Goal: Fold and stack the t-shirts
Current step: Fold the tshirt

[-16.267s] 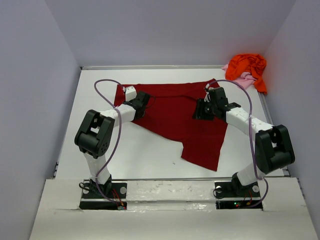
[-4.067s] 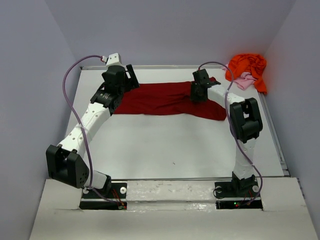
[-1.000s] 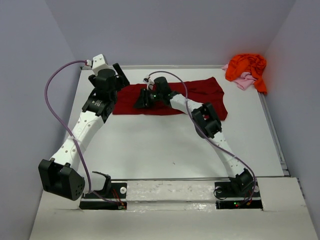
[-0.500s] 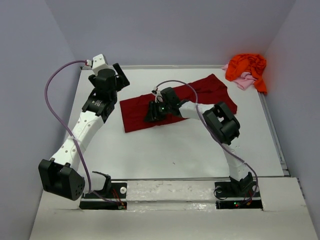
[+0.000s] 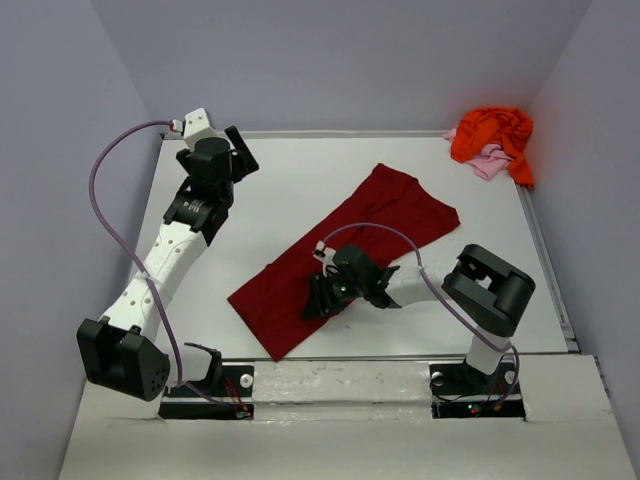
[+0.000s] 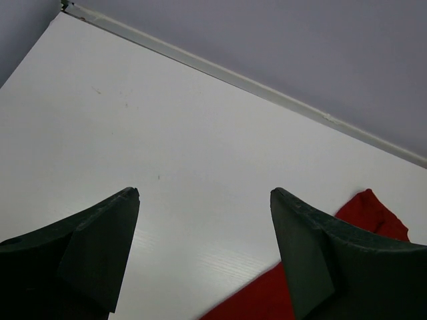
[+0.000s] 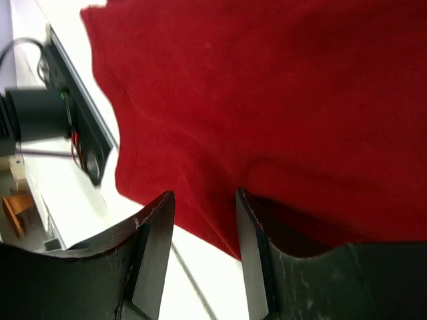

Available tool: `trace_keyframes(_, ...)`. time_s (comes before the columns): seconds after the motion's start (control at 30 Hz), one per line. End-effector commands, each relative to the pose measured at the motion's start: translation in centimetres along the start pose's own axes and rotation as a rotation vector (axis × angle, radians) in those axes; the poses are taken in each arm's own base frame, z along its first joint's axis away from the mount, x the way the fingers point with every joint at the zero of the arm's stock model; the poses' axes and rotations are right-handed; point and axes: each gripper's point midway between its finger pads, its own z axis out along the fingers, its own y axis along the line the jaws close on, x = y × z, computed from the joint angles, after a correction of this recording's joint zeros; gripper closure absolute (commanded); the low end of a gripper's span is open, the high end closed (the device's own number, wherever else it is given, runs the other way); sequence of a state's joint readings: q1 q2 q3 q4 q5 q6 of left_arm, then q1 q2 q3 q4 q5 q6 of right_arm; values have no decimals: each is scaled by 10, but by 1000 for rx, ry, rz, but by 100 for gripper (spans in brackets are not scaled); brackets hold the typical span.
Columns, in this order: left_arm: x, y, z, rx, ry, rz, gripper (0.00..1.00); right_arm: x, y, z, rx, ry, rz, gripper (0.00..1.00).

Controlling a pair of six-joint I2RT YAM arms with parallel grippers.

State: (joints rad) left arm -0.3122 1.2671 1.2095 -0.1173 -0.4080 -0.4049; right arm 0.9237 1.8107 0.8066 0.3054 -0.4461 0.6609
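Reading right claw [image 5: 320, 300] as half-spread, tips down on the crimson t-shirt [image 5: 300, 280] near its near end. Cannot tell whether cloth is actually pinched. Left claw [image 6: 205, 193] spread wide and empty, raised over bare table [image 5: 300, 180] at far left. Crimson lying as a diagonal band mid-table; orange t-shirt [image 5: 495, 130] and pink t-shirt [image 5: 490, 163] heaped in far-right corner. Suggest squaring and flattening first — pin one end, pull the other taut, then fold.
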Motion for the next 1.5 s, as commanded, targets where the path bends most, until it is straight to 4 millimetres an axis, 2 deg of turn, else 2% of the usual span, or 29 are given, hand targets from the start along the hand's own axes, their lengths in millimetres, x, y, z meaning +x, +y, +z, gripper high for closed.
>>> trace_keyframes(0.0,-16,-4,-3,19,-46,-24,11,71,-48,-21,229,117,121,52)
trace_keyframes(0.03,-16,-4,-3,18,-44,-25,11,70,-46,-24,228,109,118,52)
trace_keyframes(0.17,-15,-5,-2,22,-41,-22,11,39,-23,-33,218,83,6,50)
trace_keyframes(0.23,-14,-5,-2,25,-37,-18,11,3,4,-37,211,46,-48,50)
trace_keyframes(0.27,-13,-5,-1,22,-35,-15,11,-30,26,-43,210,-14,-104,50)
trace_keyframes(0.33,-13,-5,-1,22,-35,-15,11,-65,47,-48,208,-83,-169,50)
trace_keyframes(0.37,-12,-5,0,21,-34,-14,11,-88,48,-53,264,-143,-227,50)
trace_keyframes(0.4,-12,-5,0,24,-32,-16,11,-121,70,-63,268,-216,-268,50)
trace_keyframes(0.43,-12,-6,0,27,-31,-17,11,-142,63,-65,332,-257,-324,49)
trace_keyframes(0.5,-13,-6,-1,28,-33,-17,11,-178,62,-72,381,-322,-359,49)
trace_keyframes(0.53,-13,-6,-1,29,-35,-18,11,-217,58,-75,406,-375,-366,49)
trace_keyframes(0.6,-13,-5,-2,28,-36,-19,11,-248,40,-81,465,-405,-347,49)
trace_keyframes(0.63,-12,-6,-1,29,-36,-17,11,-264,27,-86,497,-428,-323,50)
trace_keyframes(0.67,-12,-6,-1,28,-37,-17,11,-290,2,-98,534,-471,-262,50)
trace_keyframes(0.73,-11,-6,-1,27,-34,-14,11,-307,-28,-114,588,-505,-189,50)
trace_keyframes(0.77,-11,-7,-1,28,-34,-12,11,-317,-54,-133,652,-543,-140,50)
trace_keyframes(0.83,-9,-7,0,29,-29,-9,11,-320,-78,-157,740,-587,-94,50)
trace_keyframes(0.9,-9,-9,-1,34,-27,-8,11,-317,-113,-196,917,-639,-49,50)
trace_keyframes(0.93,-9,-9,-1,36,-27,-9,11,-312,-119,-202,930,-633,-43,50)
trace_keyframes(1.03,-9,-11,-1,44,-25,-13,11,-294,-138,-237,1047,-656,-10,50)
trace_keyframes(1.23,-8,-12,-1,54,-21,-15,11,-271,-142,-242,1067,-632,0,50)
trace_keyframes(1.33,-9,-11,-2,47,-25,-12,11,-253,-162,-235,1094,-585,27,50)
trace_keyframes(1.37,-10,-11,-2,48,-26,-12,11,-242,-178,-231,1124,-556,53,50)
trace_keyframes(1.47,-9,-11,-1,45,-26,-10,11,-223,-208,-230,1181,-517,116,49)
